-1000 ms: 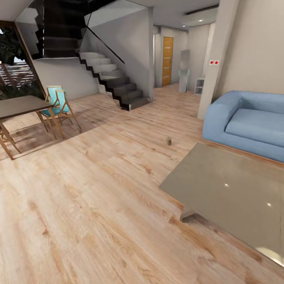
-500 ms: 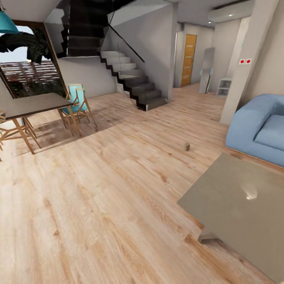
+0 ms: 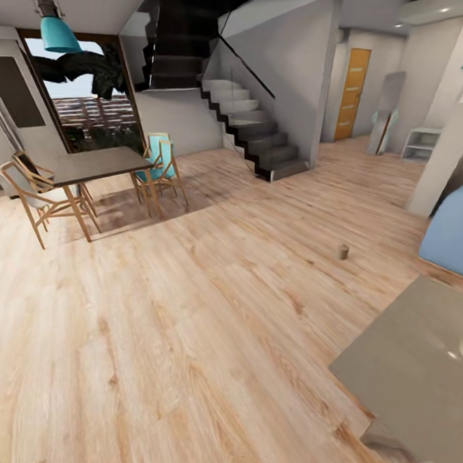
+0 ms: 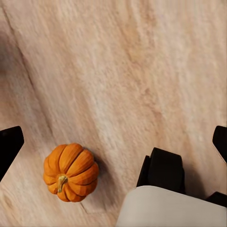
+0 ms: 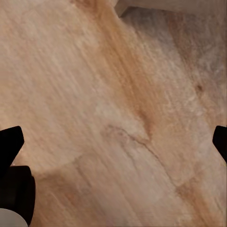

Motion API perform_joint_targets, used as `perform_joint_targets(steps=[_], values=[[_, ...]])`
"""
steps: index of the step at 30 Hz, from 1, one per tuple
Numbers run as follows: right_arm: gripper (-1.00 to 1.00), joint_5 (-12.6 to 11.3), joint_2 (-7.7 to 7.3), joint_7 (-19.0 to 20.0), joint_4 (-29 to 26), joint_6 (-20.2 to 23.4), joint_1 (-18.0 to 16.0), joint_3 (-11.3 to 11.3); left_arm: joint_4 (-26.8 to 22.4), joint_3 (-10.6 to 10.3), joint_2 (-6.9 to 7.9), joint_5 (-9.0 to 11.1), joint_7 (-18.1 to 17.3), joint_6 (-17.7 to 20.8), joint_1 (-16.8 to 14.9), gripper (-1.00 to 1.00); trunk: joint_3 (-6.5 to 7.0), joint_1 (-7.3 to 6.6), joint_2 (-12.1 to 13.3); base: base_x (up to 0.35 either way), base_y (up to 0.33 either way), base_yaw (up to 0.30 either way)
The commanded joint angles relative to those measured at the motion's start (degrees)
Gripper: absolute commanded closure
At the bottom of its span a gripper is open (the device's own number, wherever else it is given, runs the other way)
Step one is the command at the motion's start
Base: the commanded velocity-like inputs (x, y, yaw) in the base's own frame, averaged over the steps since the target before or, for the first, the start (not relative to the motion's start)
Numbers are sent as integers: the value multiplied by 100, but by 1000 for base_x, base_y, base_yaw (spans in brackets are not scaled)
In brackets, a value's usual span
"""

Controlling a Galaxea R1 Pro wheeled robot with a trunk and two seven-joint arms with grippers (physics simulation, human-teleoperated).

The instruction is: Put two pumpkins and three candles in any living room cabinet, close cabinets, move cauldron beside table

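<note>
Head view: one candle (image 3: 343,251) stands alone on the wood floor (image 3: 195,316) at center-right, well apart from the grey coffee table (image 3: 418,377) in the lower right corner and near the blue sofa (image 3: 458,238) at the right edge; dining table (image 3: 94,164) w/ chairs at upper left, staircase (image 3: 252,120) top center. Left wrist view: a pumpkin (image 4: 71,172) sits on the floor at lower left of frame, stem up, not touched by the left tool (image 4: 113,142), whose fingers are wide apart at both frame edges. Right wrist view: right tool (image 5: 113,142) also spread apart over bare floor, holding nothing, a pale corner at the top edge.
</note>
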Motion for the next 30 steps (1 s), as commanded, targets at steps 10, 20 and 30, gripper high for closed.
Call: perform_joint_targets(steps=[10, 20, 30], values=[[-100, 5, 0, 0, 0, 0, 0, -2, -4, 0, 9, 0, 0, 0, 0, -100, -27, 0, 0, 267, 0, 285], [-100, 38, 27, 57, 15, 41, 2, 13, -4, 0, 31, 17, 0, -3, 0, -100, -54, 0, 0, 20, 0, 285], [-100, 62, 72, 82, -6, 9, 8, 29, -4, 0, 11, 18, 0, -2, 0, -100, -81, 0, 0, 0, 0, 285]])
